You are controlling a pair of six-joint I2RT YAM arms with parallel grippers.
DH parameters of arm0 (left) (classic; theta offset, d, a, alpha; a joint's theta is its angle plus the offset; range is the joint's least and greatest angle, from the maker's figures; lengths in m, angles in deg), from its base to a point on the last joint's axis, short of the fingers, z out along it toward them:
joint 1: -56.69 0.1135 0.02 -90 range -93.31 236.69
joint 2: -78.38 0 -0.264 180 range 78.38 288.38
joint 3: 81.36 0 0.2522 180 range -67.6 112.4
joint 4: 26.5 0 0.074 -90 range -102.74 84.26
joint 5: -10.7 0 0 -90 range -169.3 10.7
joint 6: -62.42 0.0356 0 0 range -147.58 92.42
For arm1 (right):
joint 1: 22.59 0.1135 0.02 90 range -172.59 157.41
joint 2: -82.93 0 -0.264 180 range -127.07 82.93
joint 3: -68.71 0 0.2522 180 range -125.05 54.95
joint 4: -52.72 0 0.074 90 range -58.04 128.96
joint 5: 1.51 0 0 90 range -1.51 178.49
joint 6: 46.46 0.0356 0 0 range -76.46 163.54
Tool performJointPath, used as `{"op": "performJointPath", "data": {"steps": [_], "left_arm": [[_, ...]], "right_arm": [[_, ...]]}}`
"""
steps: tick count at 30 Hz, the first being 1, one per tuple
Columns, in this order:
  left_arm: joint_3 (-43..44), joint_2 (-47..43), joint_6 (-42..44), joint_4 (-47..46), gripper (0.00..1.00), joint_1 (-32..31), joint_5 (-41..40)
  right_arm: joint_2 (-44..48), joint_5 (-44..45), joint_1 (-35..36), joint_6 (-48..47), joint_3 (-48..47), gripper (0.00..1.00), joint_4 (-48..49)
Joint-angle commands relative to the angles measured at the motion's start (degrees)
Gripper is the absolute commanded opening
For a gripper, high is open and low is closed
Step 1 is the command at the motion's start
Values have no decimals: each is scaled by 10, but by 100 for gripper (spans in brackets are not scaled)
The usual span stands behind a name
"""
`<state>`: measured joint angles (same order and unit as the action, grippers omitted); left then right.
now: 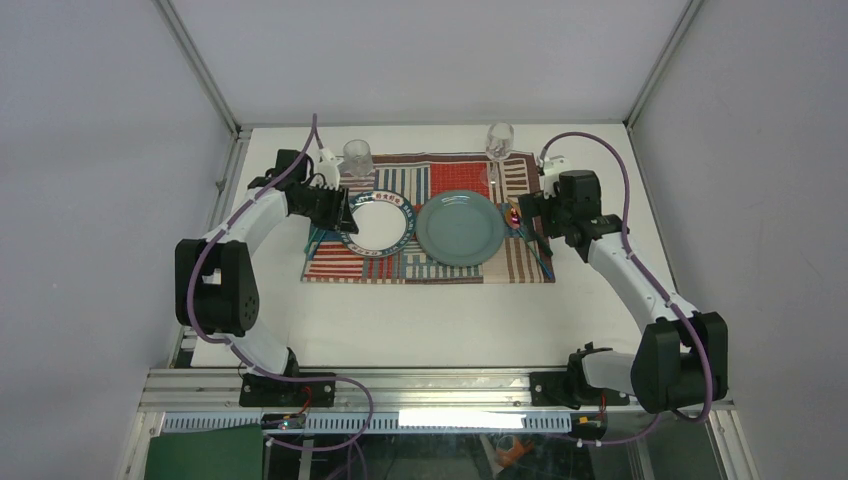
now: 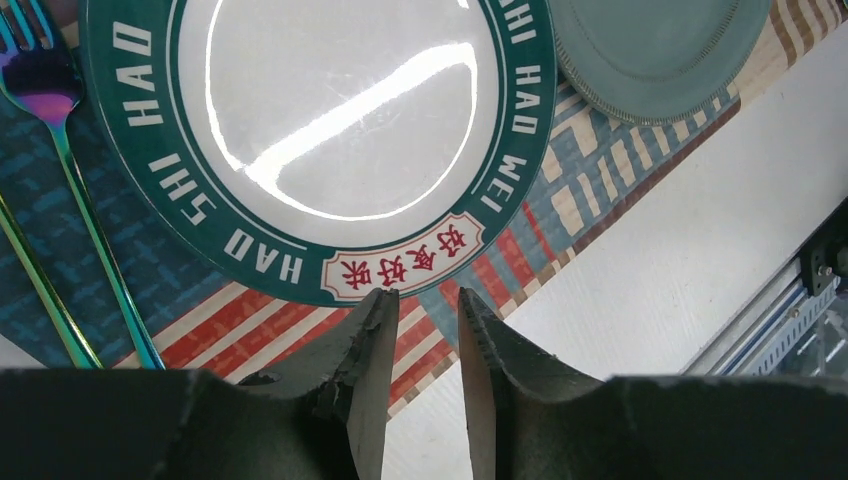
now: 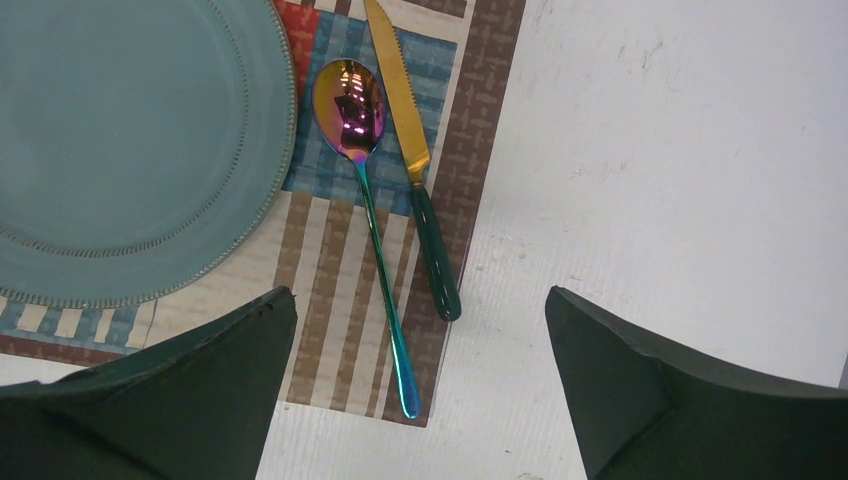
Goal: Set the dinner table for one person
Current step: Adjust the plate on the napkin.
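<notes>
Lettered white plate [image 2: 340, 110] sits 9 o'clock of teal plate [image 1: 460, 228], likely meant for stacking; left jaws slightly apart, empty, at its rim. Right jaws wide apart over spoon [image 3: 350, 110], knife [image 3: 437, 260].

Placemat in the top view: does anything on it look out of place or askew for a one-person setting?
Yes. Two plates sit side by side: the green-rimmed white plate crowds the placemat left of the teal plate. On the right, the knife lies nearly parallel to the spoon, its handle reaching the mat's edge.
</notes>
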<state>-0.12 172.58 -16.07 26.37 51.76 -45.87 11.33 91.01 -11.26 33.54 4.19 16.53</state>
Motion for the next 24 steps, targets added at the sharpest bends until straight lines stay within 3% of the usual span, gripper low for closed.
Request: {"op": "performJointPath", "data": {"steps": [1,7,24], "left_arm": [[-12,16,-42,-51,32,13,40],[-19,51,-61,-56,49,57,81],[-20,101,-106,-92,43,88,29]], "right_arm": [[4,-5,-3,-3,-14,100,7],[4,-5,-3,-2,-13,100,8],[0,-3,-3,-1,-15,100,6]]}}
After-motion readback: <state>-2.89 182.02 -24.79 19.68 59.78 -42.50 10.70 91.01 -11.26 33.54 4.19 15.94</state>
